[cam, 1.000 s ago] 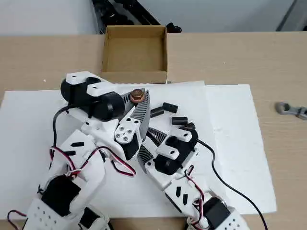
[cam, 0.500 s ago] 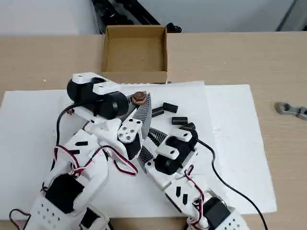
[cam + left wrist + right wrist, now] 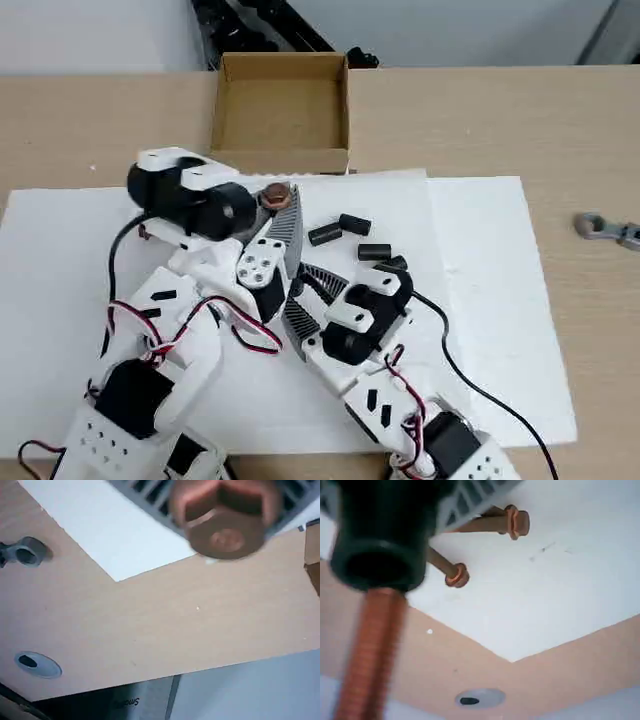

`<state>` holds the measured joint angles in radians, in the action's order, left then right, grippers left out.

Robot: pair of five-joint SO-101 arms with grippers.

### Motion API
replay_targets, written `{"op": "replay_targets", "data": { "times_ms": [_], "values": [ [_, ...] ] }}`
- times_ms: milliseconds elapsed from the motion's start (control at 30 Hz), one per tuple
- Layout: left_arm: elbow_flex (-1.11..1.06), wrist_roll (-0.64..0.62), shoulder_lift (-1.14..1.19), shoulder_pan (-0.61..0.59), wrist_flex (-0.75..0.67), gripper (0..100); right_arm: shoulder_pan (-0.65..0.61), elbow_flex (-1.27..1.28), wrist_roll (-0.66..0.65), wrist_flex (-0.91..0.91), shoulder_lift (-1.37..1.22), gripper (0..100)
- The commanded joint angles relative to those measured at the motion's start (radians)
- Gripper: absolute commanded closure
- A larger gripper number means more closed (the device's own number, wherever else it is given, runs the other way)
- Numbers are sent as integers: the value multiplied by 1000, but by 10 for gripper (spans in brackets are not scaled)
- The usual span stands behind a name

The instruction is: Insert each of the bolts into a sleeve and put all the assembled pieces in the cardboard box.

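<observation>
**Hold.** At centre-left of the high view, your left gripper is clamped on a copper hex-headed bolt. The head points toward the top of the frame and the shank slants down toward the other arm. Just below and to the right, your right gripper is closed on a black cylindrical sleeve. I judge the two are held end to end so the thread lines up with the bore. The right wrist view shows the shank meeting the sleeve, but I cannot tell whether it has entered.

**Destination.** The open brown cardboard box sits just above the bolt head, at top centre of the frame.

**Surroundings.**
- Loose black sleeves lie on the white foam sheet, just right of both grippers, near enough to be knocked.
- At least three spare copper bolts lie on the sheet.
- A grey metal wrench lies far right, well apart.

**Obstruction.** The two arms crowd each other.
</observation>
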<state>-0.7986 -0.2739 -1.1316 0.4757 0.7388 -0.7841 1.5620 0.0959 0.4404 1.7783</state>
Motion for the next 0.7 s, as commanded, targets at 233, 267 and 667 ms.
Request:
{"op": "replay_targets", "data": {
  "times_ms": [233, 267, 667],
  "values": [
    [10, -8, -8, -3, -37, 995, -5, -8, -5, -22, 18, 995],
    [10, -8, -8, 2, -37, 995, -5, -8, -5, -22, 18, 995],
    [5, -15, -8, 37, -18, 995, -5, -8, -5, -21, 18, 995]
  ]
}}
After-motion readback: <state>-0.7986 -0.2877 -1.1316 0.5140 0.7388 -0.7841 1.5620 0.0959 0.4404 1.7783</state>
